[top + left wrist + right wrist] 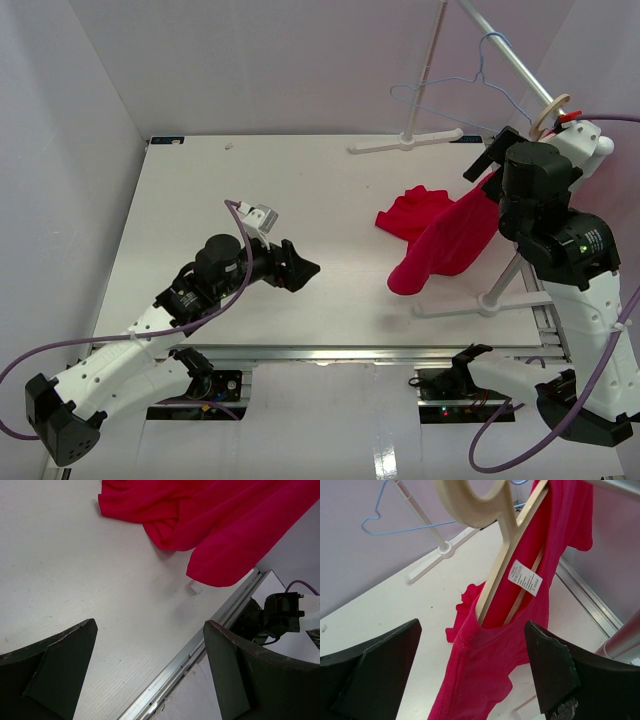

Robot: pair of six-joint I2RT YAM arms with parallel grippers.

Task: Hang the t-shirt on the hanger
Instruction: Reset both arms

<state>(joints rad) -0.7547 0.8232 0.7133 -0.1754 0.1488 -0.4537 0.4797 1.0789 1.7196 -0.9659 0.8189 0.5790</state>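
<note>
My left tool is spread wide and empty above the white surface. My right tool gapes apart facing the light tan wooden hanger, one arm tucked inside the bright red cloth t-shirt, whose far end lies bunched on the surface.
</note>
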